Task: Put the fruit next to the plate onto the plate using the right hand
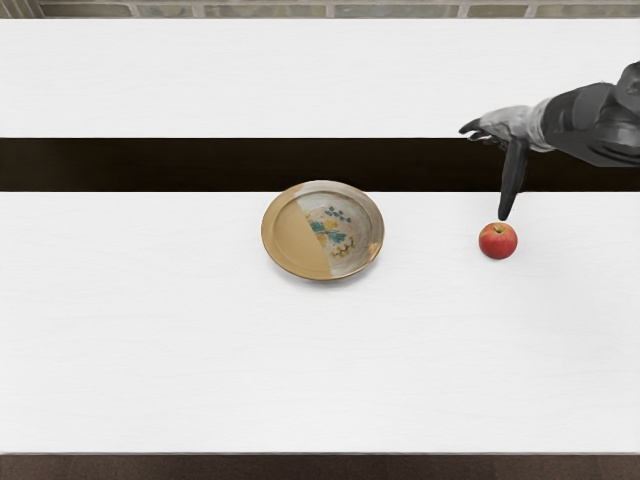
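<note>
Red apple (497,241) lay right of the plate (285,238); the right robot hand (508,135) hovered open, empty; a stray nudge could roll it away.

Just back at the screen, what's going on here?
The right hand comes in from the right edge, fingers spread, one finger pointing down close to the red apple. It grasps nothing yet. The apple sits on the table, right of the plate and apart from it; the plate holds no fruit.
</note>
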Controlling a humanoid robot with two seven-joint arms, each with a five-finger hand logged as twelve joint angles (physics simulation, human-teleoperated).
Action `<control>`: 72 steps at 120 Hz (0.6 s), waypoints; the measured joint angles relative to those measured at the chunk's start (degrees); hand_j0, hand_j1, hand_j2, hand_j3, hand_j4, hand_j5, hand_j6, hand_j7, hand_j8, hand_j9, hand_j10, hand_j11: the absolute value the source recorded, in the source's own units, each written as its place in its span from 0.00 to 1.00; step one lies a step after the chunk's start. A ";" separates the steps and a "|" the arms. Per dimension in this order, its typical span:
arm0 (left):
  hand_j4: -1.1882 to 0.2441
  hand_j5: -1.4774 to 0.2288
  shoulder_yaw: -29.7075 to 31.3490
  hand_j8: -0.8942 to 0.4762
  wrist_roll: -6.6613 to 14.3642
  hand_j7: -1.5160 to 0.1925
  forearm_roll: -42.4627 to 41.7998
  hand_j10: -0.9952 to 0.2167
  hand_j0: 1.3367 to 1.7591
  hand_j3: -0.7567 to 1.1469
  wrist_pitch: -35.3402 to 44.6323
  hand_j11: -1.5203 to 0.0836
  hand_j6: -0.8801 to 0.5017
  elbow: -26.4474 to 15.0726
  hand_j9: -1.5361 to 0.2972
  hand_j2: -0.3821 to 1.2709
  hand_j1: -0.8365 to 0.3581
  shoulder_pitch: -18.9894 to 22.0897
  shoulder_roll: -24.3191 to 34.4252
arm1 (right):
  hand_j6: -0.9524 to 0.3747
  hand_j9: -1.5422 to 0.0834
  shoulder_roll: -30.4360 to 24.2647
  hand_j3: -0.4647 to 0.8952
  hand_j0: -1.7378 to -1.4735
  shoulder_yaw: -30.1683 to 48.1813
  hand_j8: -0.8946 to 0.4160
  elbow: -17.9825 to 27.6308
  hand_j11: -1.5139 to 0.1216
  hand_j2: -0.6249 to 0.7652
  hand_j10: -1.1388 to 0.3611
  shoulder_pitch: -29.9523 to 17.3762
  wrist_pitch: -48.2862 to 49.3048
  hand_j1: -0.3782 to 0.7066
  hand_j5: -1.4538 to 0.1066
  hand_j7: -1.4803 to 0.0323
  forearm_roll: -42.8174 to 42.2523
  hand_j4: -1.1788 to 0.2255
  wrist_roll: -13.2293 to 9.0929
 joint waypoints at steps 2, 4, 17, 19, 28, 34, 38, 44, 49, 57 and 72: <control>0.83 0.87 0.00 0.65 0.00 0.89 0.00 0.82 0.76 0.40 0.00 0.95 0.64 0.00 0.84 0.23 0.99 0.00 0.00 | 0.70 0.93 -0.02 0.34 0.30 -0.63 0.66 1.35 0.91 0.45 0.74 -0.01 -1.68 0.05 0.91 0.96 -0.37 0.82 -0.01; 0.83 0.87 0.00 0.65 0.00 0.89 0.00 0.82 0.76 0.40 0.00 0.95 0.64 0.00 0.84 0.23 0.99 0.00 0.00 | 0.70 0.93 -0.06 0.34 0.30 -1.16 0.66 2.54 0.91 0.45 0.74 -0.01 -3.12 0.05 0.91 0.96 -0.68 0.82 -0.01; 0.83 0.87 0.00 0.65 0.00 0.89 0.00 0.82 0.76 0.40 -0.01 0.95 0.64 0.00 0.84 0.23 0.99 0.00 0.00 | 0.66 0.89 -0.65 0.34 0.30 -4.12 0.63 7.31 0.87 0.44 0.71 -0.05 -8.49 0.10 0.87 0.92 -1.93 0.79 -0.04; 0.83 0.87 0.00 0.65 0.00 0.89 0.01 0.82 0.76 0.40 -0.01 0.95 0.64 0.00 0.84 0.23 0.99 0.00 0.00 | 0.66 0.89 -0.73 0.34 0.30 -4.69 0.62 7.73 0.87 0.44 0.71 -0.06 -8.93 0.11 0.87 0.91 -2.03 0.78 -0.04; 0.83 0.87 0.00 0.65 0.00 0.89 0.01 0.82 0.76 0.40 -0.01 0.95 0.64 -0.01 0.84 0.23 0.99 0.00 0.00 | 0.64 0.87 -1.51 0.34 0.30 -6.54 0.60 9.54 0.84 0.44 0.69 -0.10 -10.19 0.14 0.85 0.89 -2.30 0.76 -0.04; 0.83 0.87 0.00 0.65 0.00 0.89 0.00 0.82 0.76 0.40 -0.01 0.95 0.64 -0.01 0.84 0.23 0.99 0.00 0.00 | 0.63 0.85 -2.00 0.34 0.30 -7.24 0.59 10.59 0.83 0.43 0.68 -0.14 -10.68 0.16 0.83 0.88 -2.40 0.75 -0.05; 0.83 0.87 0.00 0.65 0.00 0.89 0.00 0.82 0.76 0.40 -0.01 0.95 0.64 -0.01 0.84 0.23 0.99 0.00 0.00 | 0.62 0.85 -2.22 0.34 0.30 -7.70 0.58 11.06 0.82 0.43 0.67 -0.16 -11.02 0.17 0.82 0.87 -2.65 0.75 -0.05; 0.83 0.87 0.00 0.65 0.00 0.89 0.00 0.82 0.76 0.40 -0.01 0.95 0.64 0.00 0.84 0.23 0.99 0.00 0.00 | 0.61 0.84 -2.56 0.34 0.30 -8.44 0.57 11.72 0.81 0.43 0.66 -0.32 -12.20 0.18 0.81 0.86 -3.78 0.74 -0.05; 0.83 0.87 0.00 0.65 0.00 0.89 0.00 0.82 0.76 0.40 -0.01 0.95 0.64 0.00 0.84 0.23 0.99 0.00 0.00 | 0.60 0.83 -2.83 0.34 0.30 -9.26 0.56 12.75 0.81 0.43 0.66 -0.52 -14.11 0.19 0.81 0.85 -5.02 0.73 -0.05; 0.83 0.87 0.00 0.65 0.00 0.89 0.00 0.82 0.76 0.40 0.00 0.95 0.64 0.00 0.84 0.23 0.99 0.00 0.00 | 0.59 0.82 -3.86 0.34 0.30 -10.35 0.56 14.78 0.80 0.43 0.65 -0.77 -16.35 0.21 0.80 0.84 -6.44 0.72 -0.05; 0.83 0.87 0.00 0.65 0.00 0.89 0.01 0.82 0.76 0.40 0.00 0.95 0.64 0.00 0.84 0.23 0.99 -0.09 0.00 | 0.58 0.81 -5.54 0.34 0.30 -12.77 0.55 18.59 0.79 0.43 0.64 -1.14 -19.38 0.22 0.78 0.83 -7.73 0.71 -0.05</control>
